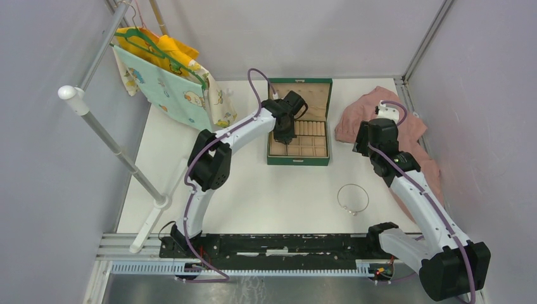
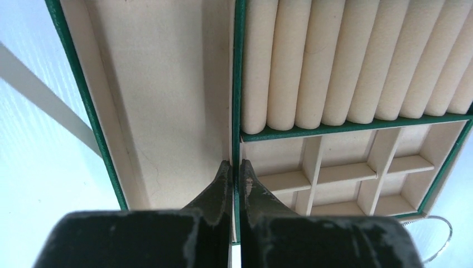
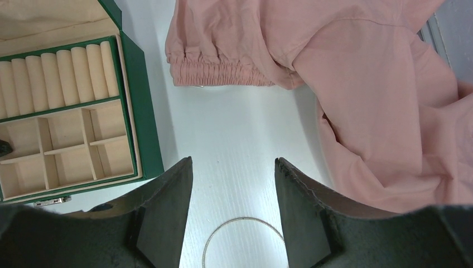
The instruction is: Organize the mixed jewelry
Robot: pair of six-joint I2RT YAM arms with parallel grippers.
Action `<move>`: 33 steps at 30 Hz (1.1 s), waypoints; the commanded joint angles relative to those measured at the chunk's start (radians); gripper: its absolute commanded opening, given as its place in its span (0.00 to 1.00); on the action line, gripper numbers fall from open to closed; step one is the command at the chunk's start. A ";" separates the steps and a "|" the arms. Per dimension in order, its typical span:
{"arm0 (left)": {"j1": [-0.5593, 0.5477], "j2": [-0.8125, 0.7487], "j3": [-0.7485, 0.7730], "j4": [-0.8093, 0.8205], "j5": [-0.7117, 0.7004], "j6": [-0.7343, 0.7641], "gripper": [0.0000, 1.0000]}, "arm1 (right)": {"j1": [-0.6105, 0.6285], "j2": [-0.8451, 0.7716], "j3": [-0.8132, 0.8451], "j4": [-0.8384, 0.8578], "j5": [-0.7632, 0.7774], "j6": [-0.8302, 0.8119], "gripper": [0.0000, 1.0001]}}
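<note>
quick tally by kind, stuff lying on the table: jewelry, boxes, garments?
Jewelry: 1, the silver hoop
Boxes: 1, the green box, lid open
Garments: 1, the pink garment
Total: 3

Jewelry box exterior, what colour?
Green, tan lining; the jewelry box shows best in the right wrist view.

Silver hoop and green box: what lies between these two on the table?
Nothing: only bare white table separates the silver hoop from the green box, as the top external view shows.
</note>
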 commanded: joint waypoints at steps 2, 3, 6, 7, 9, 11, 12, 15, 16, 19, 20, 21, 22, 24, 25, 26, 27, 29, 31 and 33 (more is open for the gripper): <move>0.000 -0.005 0.111 -0.097 0.041 0.039 0.02 | -0.002 -0.007 -0.001 0.028 -0.001 0.016 0.62; 0.000 0.003 0.114 -0.104 0.037 0.042 0.02 | -0.002 -0.007 -0.002 0.028 -0.001 0.016 0.62; 0.000 0.014 0.104 -0.119 0.027 0.042 0.02 | -0.003 -0.011 -0.003 0.024 -0.001 0.015 0.62; -0.001 0.013 0.091 -0.113 0.026 0.041 0.02 | -0.002 -0.014 -0.006 0.025 0.001 0.016 0.61; -0.001 0.006 0.056 -0.091 0.030 0.039 0.02 | -0.003 -0.019 -0.009 0.025 0.001 0.017 0.61; 0.000 0.007 0.027 -0.074 0.040 0.038 0.02 | -0.002 -0.022 -0.011 0.023 0.001 0.017 0.62; -0.001 0.009 0.013 -0.066 0.045 0.038 0.02 | -0.002 -0.022 -0.012 0.022 0.001 0.018 0.62; 0.000 0.013 -0.020 -0.045 0.054 0.037 0.02 | -0.003 -0.027 -0.012 0.018 0.001 0.015 0.62; 0.000 0.009 -0.028 -0.038 0.052 0.037 0.02 | -0.003 -0.028 -0.012 0.017 0.002 0.016 0.62; -0.001 -0.005 -0.039 -0.022 0.027 0.035 0.04 | -0.002 -0.035 -0.019 0.012 0.002 0.014 0.62; 0.000 -0.008 -0.031 -0.027 0.019 0.037 0.16 | -0.002 -0.039 -0.022 0.011 -0.002 0.010 0.62; 0.000 -0.013 -0.023 -0.035 0.010 0.037 0.29 | -0.002 -0.039 -0.026 0.009 -0.012 0.004 0.62; 0.000 -0.021 -0.022 -0.037 0.006 0.037 0.35 | -0.003 -0.042 -0.029 0.002 -0.018 0.001 0.62; -0.001 -0.048 -0.023 -0.034 0.001 0.036 0.49 | -0.002 -0.045 -0.036 -0.019 -0.029 -0.013 0.64; -0.001 -0.062 -0.021 -0.034 0.004 0.038 0.53 | -0.003 -0.048 -0.042 -0.033 -0.038 -0.017 0.65; -0.002 -0.079 -0.016 -0.034 0.007 0.042 0.60 | -0.002 -0.052 -0.050 -0.047 -0.048 -0.017 0.65; -0.001 -0.097 -0.009 -0.036 0.010 0.045 0.63 | -0.002 -0.060 -0.064 -0.057 -0.072 -0.019 0.65; -0.002 -0.146 0.000 -0.038 0.012 0.052 0.63 | 0.001 -0.073 -0.103 -0.067 -0.132 -0.039 0.65; -0.005 -0.214 -0.019 -0.003 0.029 0.066 0.63 | 0.008 -0.068 -0.135 -0.106 -0.153 -0.033 0.65; -0.010 -0.302 -0.088 0.071 0.065 0.099 0.63 | 0.011 -0.057 -0.171 -0.149 -0.192 -0.020 0.63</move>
